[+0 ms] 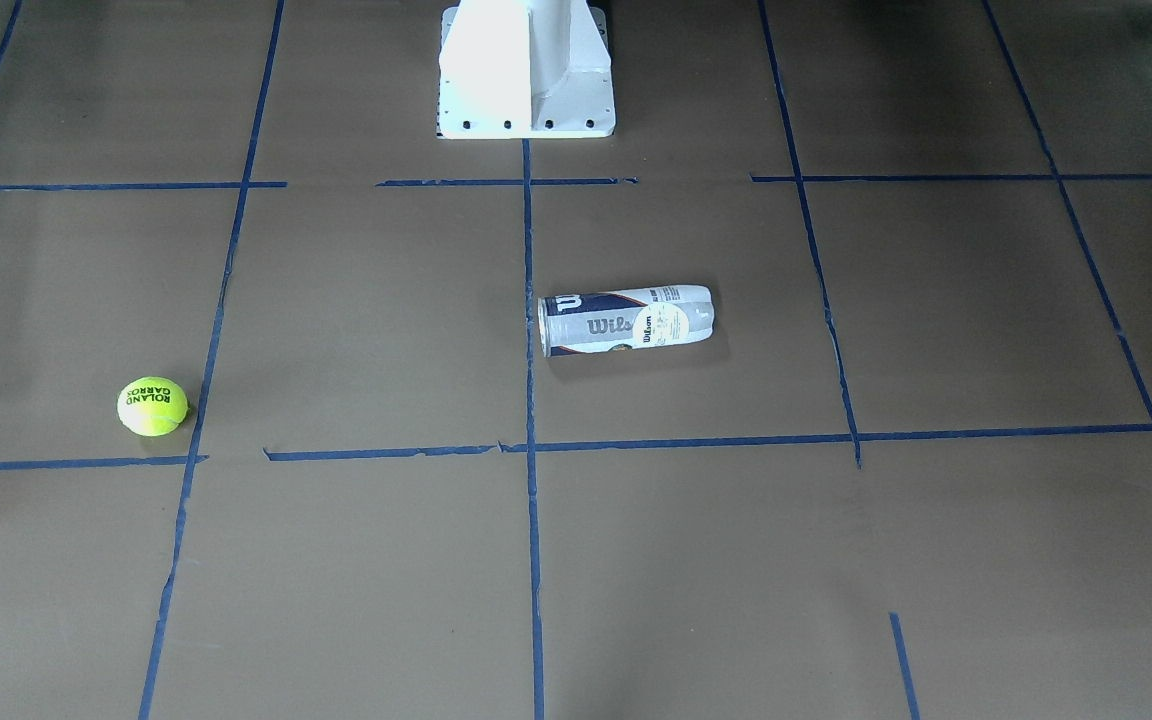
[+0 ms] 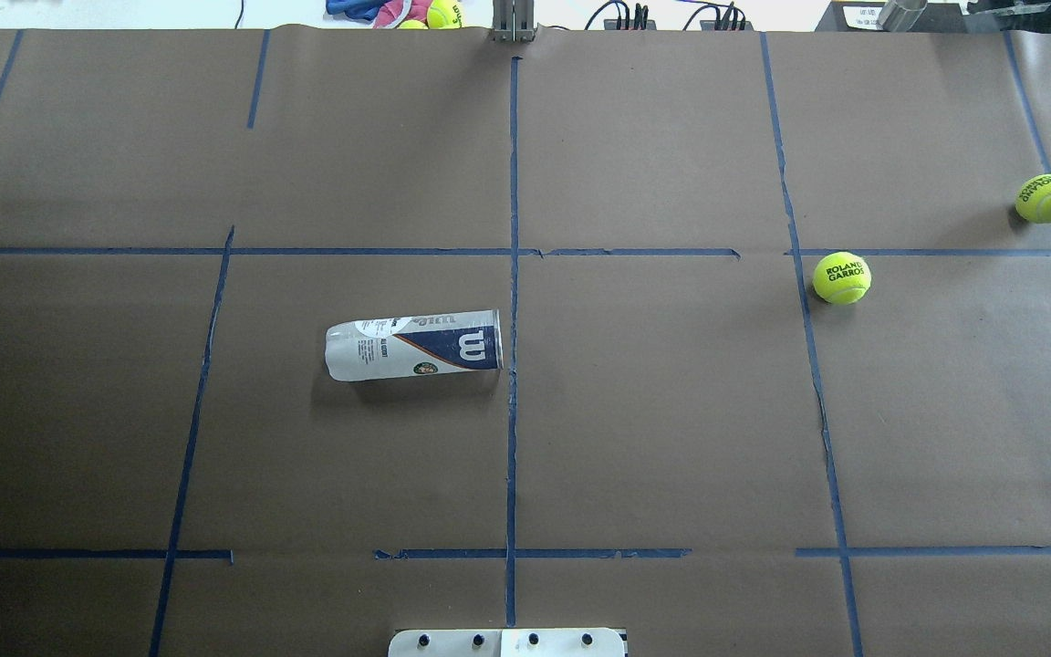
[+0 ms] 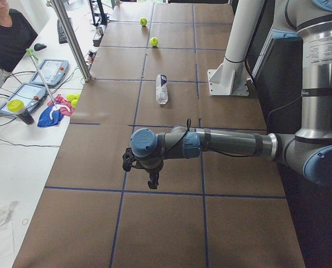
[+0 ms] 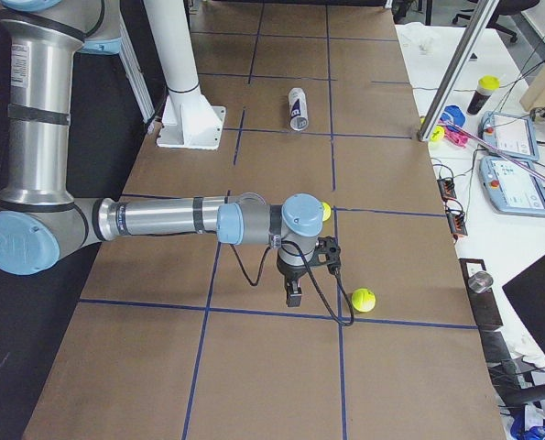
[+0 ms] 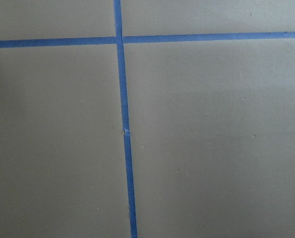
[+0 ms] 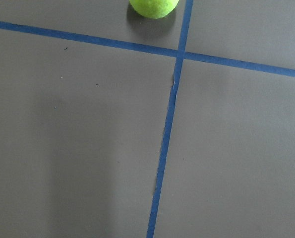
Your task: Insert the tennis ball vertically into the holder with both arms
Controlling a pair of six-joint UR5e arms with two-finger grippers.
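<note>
The holder (image 2: 413, 345) lies on its side left of the table's centre line; it also shows in the front view (image 1: 626, 320). Two tennis balls rest on the table's right part, one nearer the middle (image 2: 841, 277) and one near the right edge (image 2: 1045, 198). The front view shows one ball (image 1: 152, 406). The right wrist view shows a ball (image 6: 154, 7) at its top edge. My left gripper (image 3: 153, 181) hangs over bare table at the left end. My right gripper (image 4: 293, 295) hangs on my side of the two balls. Both grippers are open.
The white pedestal (image 1: 526, 70) stands at the robot's side of the table. Blue tape lines (image 2: 513, 274) grid the brown surface. A metal post (image 3: 71, 39), tablets (image 3: 54, 71) and a person (image 3: 6, 39) are beyond the far edge.
</note>
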